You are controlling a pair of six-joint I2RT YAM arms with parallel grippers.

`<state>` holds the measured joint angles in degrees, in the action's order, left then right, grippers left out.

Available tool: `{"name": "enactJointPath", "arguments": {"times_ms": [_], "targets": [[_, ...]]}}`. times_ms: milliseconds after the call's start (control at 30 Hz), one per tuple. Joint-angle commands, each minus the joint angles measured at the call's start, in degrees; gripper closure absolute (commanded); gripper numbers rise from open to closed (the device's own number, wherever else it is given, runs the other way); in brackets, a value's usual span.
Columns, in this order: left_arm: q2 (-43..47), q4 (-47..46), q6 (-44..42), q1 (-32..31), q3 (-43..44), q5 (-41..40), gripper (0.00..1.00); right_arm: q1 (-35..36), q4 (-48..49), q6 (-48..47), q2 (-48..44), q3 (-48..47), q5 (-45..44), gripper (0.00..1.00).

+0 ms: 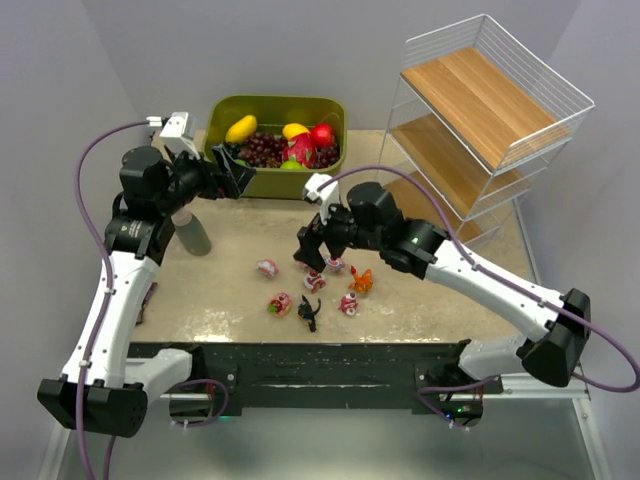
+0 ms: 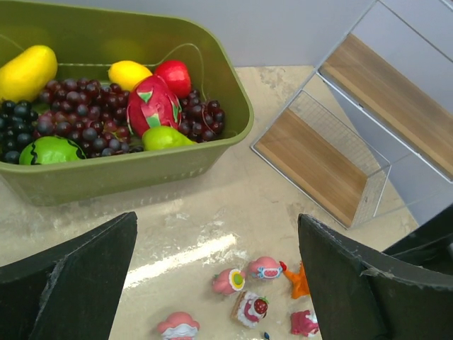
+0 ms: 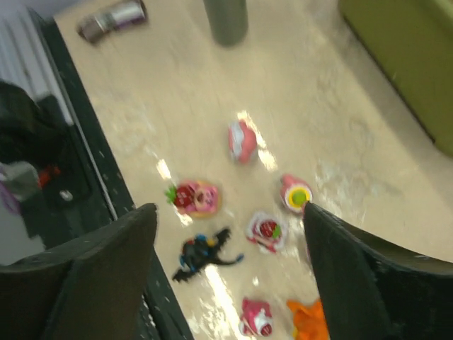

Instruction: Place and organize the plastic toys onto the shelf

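Several small plastic toys lie near the table's front middle: a pink one (image 1: 266,268), a strawberry-topped one (image 1: 315,281), an orange creature (image 1: 361,281), a black spiky creature (image 1: 309,313) and a red-pink one (image 1: 280,304). My right gripper (image 1: 312,252) hovers open and empty just above them; its wrist view shows the black creature (image 3: 205,253) and the strawberry toy (image 3: 267,230) between its fingers. My left gripper (image 1: 232,172) is open and empty, raised by the bin's front wall. The white wire shelf (image 1: 480,130) with wood tiers stands at the back right and holds no toys.
An olive-green bin (image 1: 275,180) of fruit stands at the back middle. A grey cylinder (image 1: 192,232) stands left of the toys. A small shiny object (image 3: 113,18) lies near the table's left edge. The black front rail (image 1: 300,360) borders the toys.
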<state>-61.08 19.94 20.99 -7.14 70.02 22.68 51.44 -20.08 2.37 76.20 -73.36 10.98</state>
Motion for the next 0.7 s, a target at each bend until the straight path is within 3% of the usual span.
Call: {"name": "enactJointPath", "arguments": {"times_ms": [0, 167, 667], "targets": [[0.2, -2.5, 2.3, 0.3, -1.2, 2.3, 0.00, 0.0, 0.6, -5.3, 1.7, 4.0, -2.5, 0.23], [-0.6, -3.2, 2.6, 0.3, -0.8, 3.0, 0.00, 0.2, -1.4, -8.1, 6.5, 6.4, -3.9, 0.39], [-2.2, -3.2, 2.5, 0.3, -0.6, 2.9, 0.00, 0.2, 1.8, -2.8, 10.6, 10.3, -21.8, 0.41]]}}
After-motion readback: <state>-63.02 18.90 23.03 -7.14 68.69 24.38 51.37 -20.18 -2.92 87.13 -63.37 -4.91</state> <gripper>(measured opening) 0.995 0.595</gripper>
